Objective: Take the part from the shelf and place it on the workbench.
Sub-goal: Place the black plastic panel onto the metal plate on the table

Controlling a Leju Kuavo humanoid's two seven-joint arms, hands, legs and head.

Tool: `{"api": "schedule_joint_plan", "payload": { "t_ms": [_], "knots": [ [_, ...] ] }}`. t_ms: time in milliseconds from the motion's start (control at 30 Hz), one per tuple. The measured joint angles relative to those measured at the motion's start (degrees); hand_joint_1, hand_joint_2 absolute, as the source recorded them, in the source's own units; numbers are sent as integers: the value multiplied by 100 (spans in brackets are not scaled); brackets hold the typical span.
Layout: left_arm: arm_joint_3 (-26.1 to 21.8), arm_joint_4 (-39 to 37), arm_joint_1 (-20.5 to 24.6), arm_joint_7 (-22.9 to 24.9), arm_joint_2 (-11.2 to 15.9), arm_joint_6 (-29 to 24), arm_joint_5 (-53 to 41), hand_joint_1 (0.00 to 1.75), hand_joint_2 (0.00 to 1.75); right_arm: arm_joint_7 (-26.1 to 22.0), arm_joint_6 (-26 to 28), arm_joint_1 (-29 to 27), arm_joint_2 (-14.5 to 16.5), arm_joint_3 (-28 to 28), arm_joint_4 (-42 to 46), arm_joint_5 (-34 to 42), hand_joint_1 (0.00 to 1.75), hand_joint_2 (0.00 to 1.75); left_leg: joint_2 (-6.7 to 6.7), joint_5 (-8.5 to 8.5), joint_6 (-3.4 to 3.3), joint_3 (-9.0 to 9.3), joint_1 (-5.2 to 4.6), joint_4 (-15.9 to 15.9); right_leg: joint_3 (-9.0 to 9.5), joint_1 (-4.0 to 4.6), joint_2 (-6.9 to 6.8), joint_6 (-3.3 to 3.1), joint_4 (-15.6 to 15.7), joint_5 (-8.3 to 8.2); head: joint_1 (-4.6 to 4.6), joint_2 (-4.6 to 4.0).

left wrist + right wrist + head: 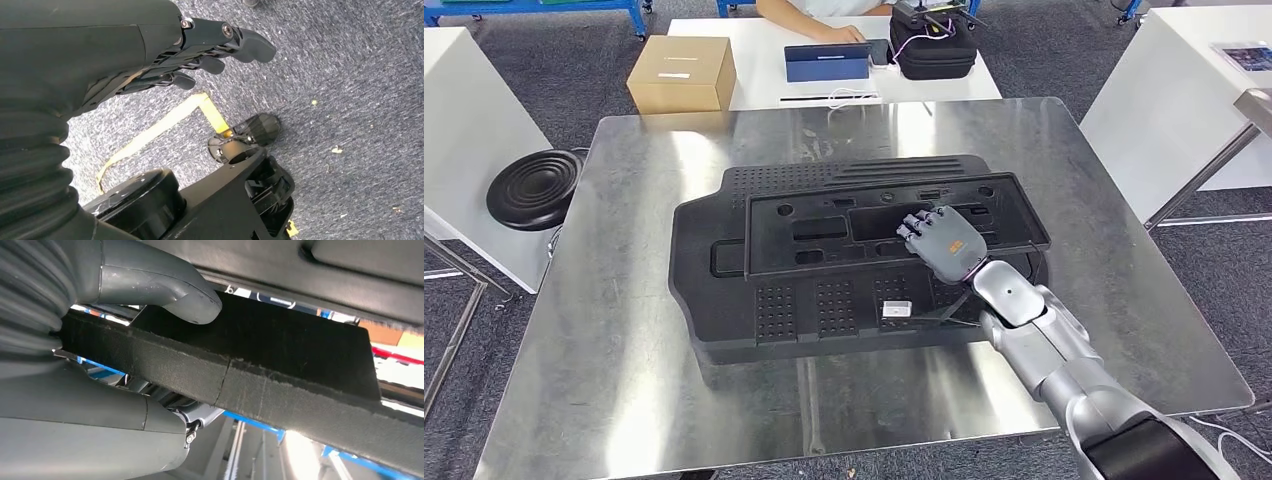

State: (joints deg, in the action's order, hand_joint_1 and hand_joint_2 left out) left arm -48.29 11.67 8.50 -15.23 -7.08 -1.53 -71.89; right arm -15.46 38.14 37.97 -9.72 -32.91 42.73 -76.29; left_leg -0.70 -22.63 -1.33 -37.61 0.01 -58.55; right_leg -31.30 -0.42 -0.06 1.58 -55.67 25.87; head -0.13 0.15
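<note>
1. Right hand: comes in from the near right and clamps the near right edge of the upper black part; the right wrist view shows the thumb on one face of a felt-lined edge, fingers on top.
2. Left hand: hangs over carpet, fingers loosely apart, holding nothing.
3. Upper black part: a broad moulded panel with cut-outs, lying on a larger black moulded tray at the middle of the steel surface.
4. Handling, judged: stiff, light for its size, awkward from one edge; a rim or cut-out grip suits it.
5. Beyond: cardboard box, a seated person.
</note>
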Motion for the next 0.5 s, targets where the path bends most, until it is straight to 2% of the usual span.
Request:
{"api": "schedule_joint_plan", "payload": {
  "t_ms": [200, 333, 433, 500],
  "knots": [
    [32, 0, 2, -4, 10, 8, -3, 0, 175, -177, 94, 93, -23, 12, -510, 131, 175, 175, 14, 3, -3, 15, 15, 1, 10, 19, 2, 8, -1, -5, -1, 1],
    [60, 0, 4, 0, 17, 17, -11, 0, 175, -174, 97, 56, -13, 71, -656, 48, 0, 0, 17, 3, -2, 16, 24, 2, 11, 32, 2, 8, -3, -5, -1, 0],
    [68, 0, 5, 83, 21, -36, -19, 0, 175, -188, 117, 42, 22, 114, -717, 21, 0, 0, 19, 3, -2, 16, 27, 3, 9, 35, 3, 7, -4, -5, -2, 0],
    [81, 1, 6, 151, 25, -103, -22, 0, 87, -210, 140, 42, 60, 161, -753, 40, 0, 0, 19, 3, -1, 16, 28, 4, 8, 35, 3, 7, -3, -5, -2, 0]
  ]
}}
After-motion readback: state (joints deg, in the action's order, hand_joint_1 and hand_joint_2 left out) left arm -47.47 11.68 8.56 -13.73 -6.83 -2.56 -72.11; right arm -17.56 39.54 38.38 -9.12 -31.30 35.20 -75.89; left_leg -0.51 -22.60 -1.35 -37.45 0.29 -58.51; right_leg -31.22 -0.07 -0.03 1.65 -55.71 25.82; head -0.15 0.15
